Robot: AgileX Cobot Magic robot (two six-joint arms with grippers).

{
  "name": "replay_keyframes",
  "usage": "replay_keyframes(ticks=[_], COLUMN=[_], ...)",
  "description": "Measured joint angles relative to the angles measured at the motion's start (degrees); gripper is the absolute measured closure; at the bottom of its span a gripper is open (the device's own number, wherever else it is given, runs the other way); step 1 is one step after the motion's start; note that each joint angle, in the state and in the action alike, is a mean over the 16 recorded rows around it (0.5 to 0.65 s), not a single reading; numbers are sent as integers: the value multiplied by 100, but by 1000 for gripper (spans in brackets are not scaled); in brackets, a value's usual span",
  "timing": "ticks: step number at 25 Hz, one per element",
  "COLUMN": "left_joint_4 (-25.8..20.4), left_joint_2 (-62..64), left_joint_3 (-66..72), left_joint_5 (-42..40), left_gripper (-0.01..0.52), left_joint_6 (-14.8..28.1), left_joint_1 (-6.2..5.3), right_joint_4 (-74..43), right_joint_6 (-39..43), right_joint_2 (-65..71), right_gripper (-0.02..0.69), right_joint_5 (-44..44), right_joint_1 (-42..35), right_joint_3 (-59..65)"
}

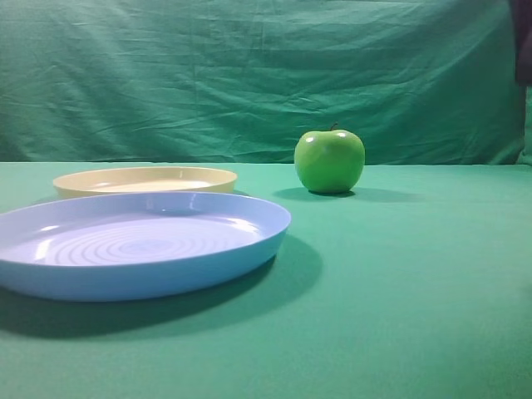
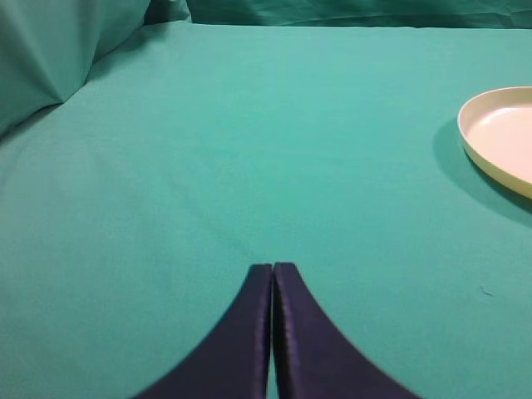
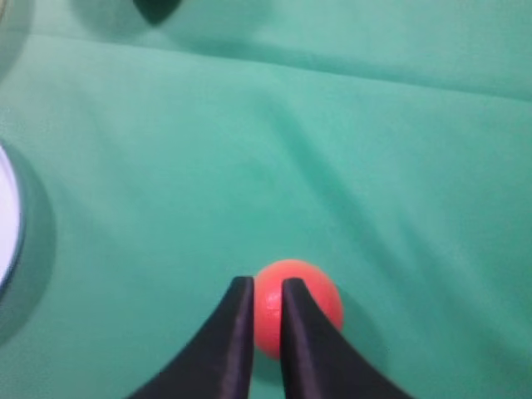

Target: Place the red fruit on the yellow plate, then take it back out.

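We see a glossy green apple on a teal-green cloth. The larger plate is light blue with concentric rings in its floor; the smaller plate is pale cream-yellow. Just past our right gripper's dark navy fingers sits the orange-red fruit. Our left gripper is the same dark navy.

Staged test bench, lab or studio type, not a lived-in room. Green cloth covers the whole table and a wrinkled green backdrop hangs behind it, hiding the surroundings. Props only on the cloth: two plastic plates, a glossy green apple and an orange-red fruit, spaced apart.
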Motion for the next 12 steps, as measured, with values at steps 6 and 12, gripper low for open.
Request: replay_keyframes(ticks=[6,12], left_joint_4=[0,0], left_joint_2=[0,0], left_joint_3=[0,0], left_joint_5=[0,0], left_gripper=[514,514], left_joint_6=[-2,-2], left_joint_1=[0,0], right_joint_4=[298,610], right_joint_6=[-187,-386], right_joint_2=[-1354,-2540], right_gripper=[662,665], right_joint_5=[46,-42], right_joint_1=[0,0], right_joint_3=[131,537])
